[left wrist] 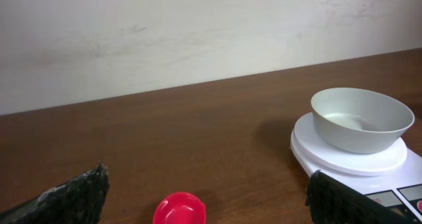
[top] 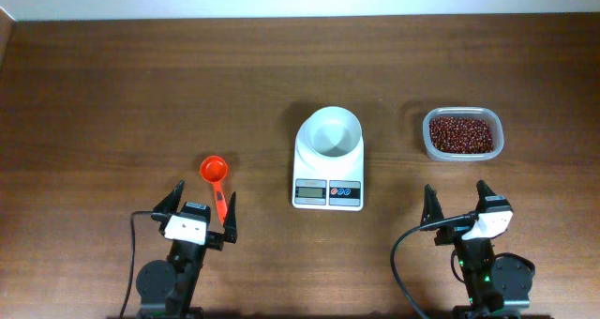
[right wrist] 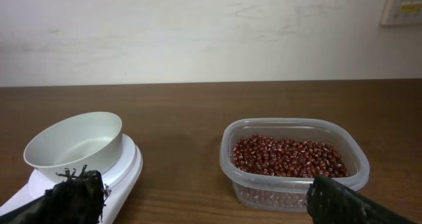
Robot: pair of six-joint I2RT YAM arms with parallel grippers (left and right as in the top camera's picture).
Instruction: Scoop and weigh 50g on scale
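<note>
Opening position, and by the look of it no step is begun: the small white digital scale (top: 327,174) sits mid-surface with its white round bowl (top: 329,131) empty (the left wrist view shows a bare bottom). The red plastic measuring scoop (top: 216,180) lies flat at 9 o'clock of the scale, cup toward 12, handle running down to 6. The left claw (top: 204,195) stands with fingers wide apart and holds nothing, the handle lying well below them, toward the scale-side finger. The right claw (top: 457,189) is spread wide too, empty, and faces the clear rectangular plastic tub of red beans (top: 461,134) at its 12 o'clock. The next move, I'd judge, is picking up the scoop: drop low, square to that thin handle, and pinch it. The dark wooden surface (top: 112,94) is open on all sides, the tub is well apart from the scale at its 3 o'clock, and no edge crowds anything.
</note>
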